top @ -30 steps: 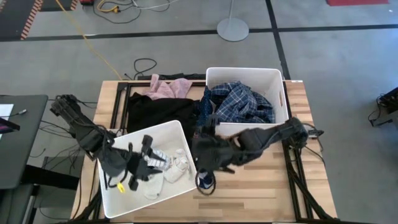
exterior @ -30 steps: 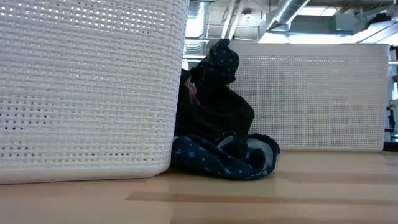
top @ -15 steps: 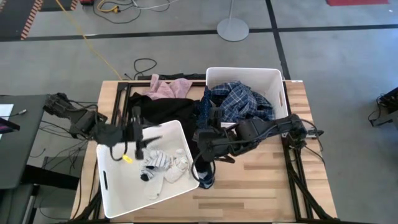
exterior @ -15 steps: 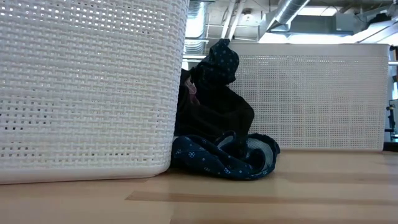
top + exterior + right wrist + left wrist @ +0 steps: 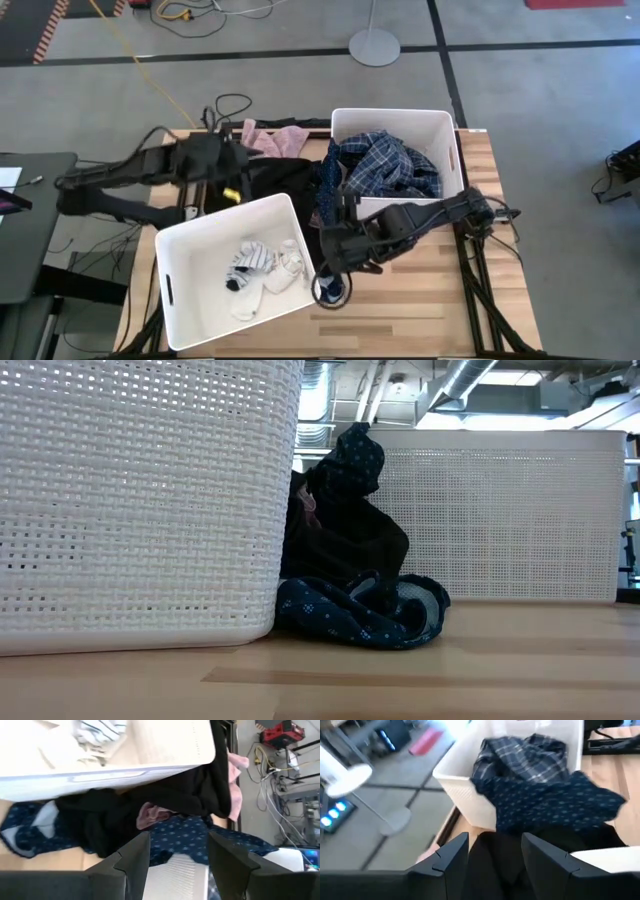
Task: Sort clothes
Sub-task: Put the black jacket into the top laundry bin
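Note:
My left gripper (image 5: 243, 168) (image 5: 495, 865) is open over the large black garment (image 5: 262, 182), which lies on the table at the far left beside the pink garment (image 5: 276, 140). My right gripper (image 5: 328, 252) (image 5: 177, 865) is open over the dark blue patterned piece (image 5: 331, 290) (image 5: 360, 615) and a fold of the black garment (image 5: 95, 825) in the gap between the bins. The blue-white plaid shirt (image 5: 385, 165) lies in the far right bin (image 5: 446, 125). White and striped socks (image 5: 257, 270) lie in the near left bin (image 5: 180, 232).
The two white bins stand close together, with the clothes bunched between them. The dark blue piece hangs over the far bin's corner (image 5: 545, 805). Bare wooden table (image 5: 420, 300) lies at the near right. Cables and a round stand base (image 5: 374, 46) are on the floor beyond the far edge.
My left gripper has risen out of the near left bin and gone toward the table's far edge, and now stands over the black garment. The socks stay lying in the bin. My right gripper has stayed by the gap between the bins.

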`<action>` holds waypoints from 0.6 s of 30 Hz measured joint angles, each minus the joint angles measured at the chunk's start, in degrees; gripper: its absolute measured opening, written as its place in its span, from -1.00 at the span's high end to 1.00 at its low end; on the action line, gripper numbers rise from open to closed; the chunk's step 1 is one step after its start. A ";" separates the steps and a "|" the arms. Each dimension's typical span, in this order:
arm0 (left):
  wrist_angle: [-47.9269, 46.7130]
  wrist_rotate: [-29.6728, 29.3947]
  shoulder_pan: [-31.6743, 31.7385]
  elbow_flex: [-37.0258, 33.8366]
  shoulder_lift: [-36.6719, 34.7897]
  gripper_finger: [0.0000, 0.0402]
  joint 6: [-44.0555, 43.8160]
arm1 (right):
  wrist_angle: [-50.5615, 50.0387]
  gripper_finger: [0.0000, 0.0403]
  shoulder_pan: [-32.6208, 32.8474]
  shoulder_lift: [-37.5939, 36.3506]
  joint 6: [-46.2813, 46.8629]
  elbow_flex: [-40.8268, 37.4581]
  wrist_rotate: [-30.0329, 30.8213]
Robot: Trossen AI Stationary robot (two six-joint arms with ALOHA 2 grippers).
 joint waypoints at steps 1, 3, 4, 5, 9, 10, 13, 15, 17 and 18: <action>-0.15 3.24 2.99 0.02 0.49 0.11 0.06 | -0.20 -0.04 0.56 0.00 0.37 0.00 -0.16; -1.44 10.13 8.37 0.02 2.03 0.11 0.10 | -0.55 -0.04 1.75 -0.02 1.26 0.00 -0.30; -2.08 12.69 10.71 0.02 3.02 0.11 0.31 | -0.59 -0.04 2.34 -0.02 1.55 0.00 -0.30; -2.74 14.52 12.78 0.02 4.23 0.11 0.64 | -0.61 -0.04 2.99 -0.02 1.90 0.00 -0.30; -5.82 18.84 18.80 0.02 10.21 0.11 3.68 | -0.69 -0.04 5.51 -0.02 4.08 0.00 -0.33; -6.14 19.45 19.73 0.02 11.74 0.11 4.26 | -0.74 -0.04 6.15 -0.02 4.61 0.00 -0.33; -6.38 20.86 21.53 0.02 16.11 0.11 5.95 | -0.82 -0.04 7.98 -0.02 6.45 0.00 -0.33; -6.58 21.97 22.23 0.02 18.66 0.10 7.00 | -0.92 -0.04 9.08 -0.02 7.53 0.00 -0.33; -6.52 22.97 22.82 0.02 21.02 0.07 7.52 | -1.11 -0.04 10.18 -0.02 8.68 0.00 -0.32; -6.62 23.03 23.08 0.02 22.10 0.05 7.58 | -1.20 -0.04 10.65 -0.02 9.19 0.00 -0.33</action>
